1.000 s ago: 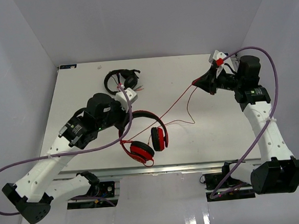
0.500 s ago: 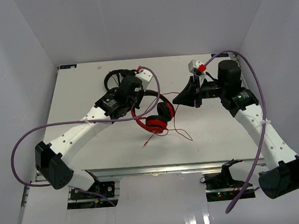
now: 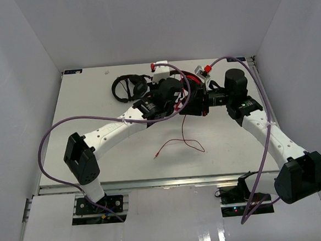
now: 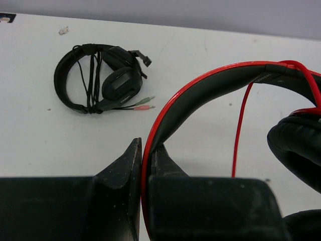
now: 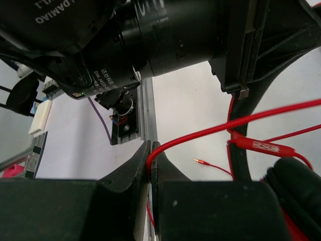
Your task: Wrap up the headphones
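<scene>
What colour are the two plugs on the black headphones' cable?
The plugs are one green, one pink; clearest in the left wrist view.

The white table (image 3: 223, 143) bears black headphones (image 3: 129, 88) near its far edge and the red cable (image 3: 170, 144) end midway

My left arm (image 3: 109, 129) and right arm (image 3: 272, 137) are white with black joints, each trailing a purple cable (image 3: 41, 153). My fingers (image 4: 123, 170) are matte black.
</scene>
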`<state>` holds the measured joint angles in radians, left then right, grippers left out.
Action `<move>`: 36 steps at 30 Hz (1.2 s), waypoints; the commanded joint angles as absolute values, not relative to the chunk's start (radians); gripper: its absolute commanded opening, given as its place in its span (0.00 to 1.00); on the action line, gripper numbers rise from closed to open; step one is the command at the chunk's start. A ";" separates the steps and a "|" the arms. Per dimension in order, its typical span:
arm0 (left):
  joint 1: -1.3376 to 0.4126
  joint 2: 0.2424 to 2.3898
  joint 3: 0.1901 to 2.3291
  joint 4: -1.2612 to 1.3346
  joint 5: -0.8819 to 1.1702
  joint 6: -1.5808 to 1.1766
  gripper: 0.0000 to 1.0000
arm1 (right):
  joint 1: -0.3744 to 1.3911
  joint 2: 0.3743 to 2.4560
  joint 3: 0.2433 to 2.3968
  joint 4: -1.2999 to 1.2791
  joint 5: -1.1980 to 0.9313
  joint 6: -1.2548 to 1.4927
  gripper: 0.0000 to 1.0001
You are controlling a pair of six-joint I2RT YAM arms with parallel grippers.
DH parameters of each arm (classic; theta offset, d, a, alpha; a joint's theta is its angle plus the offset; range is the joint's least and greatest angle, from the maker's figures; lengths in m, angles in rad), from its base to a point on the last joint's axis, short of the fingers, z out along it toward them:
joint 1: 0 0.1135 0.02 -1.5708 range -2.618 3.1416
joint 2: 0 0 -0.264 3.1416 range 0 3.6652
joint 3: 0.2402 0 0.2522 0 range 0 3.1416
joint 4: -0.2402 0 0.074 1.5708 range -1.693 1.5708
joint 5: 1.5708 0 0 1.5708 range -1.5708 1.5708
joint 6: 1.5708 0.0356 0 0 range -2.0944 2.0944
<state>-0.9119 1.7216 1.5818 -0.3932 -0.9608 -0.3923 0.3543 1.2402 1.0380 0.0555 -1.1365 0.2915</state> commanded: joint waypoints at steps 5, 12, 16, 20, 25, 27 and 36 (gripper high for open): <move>-0.893 1.653 1.712 -0.293 -1.021 -0.815 0.00 | 0.367 1.201 0.943 0.184 -1.093 0.322 0.08; -0.878 1.565 1.692 -0.305 -0.974 -0.993 0.00 | 0.368 1.169 0.906 0.201 -1.027 0.261 0.15; -0.873 1.546 1.720 -0.328 -0.952 -1.022 0.00 | 0.368 1.155 0.895 0.208 -1.025 0.230 0.22; -0.871 1.555 1.773 -0.365 -0.956 -1.040 0.00 | 0.368 1.142 0.880 0.254 -1.024 0.228 0.25; -0.870 1.579 1.821 -0.381 -0.965 -1.010 0.00 | 0.368 1.128 0.876 0.274 -1.032 0.193 0.26; -0.870 1.593 1.837 -0.385 -0.977 -0.981 0.00 | 0.368 1.120 0.869 0.286 -1.056 0.168 0.37; -0.870 1.621 1.913 -0.386 -0.958 -0.909 0.00 | 0.370 1.146 0.569 0.800 -1.078 0.395 0.90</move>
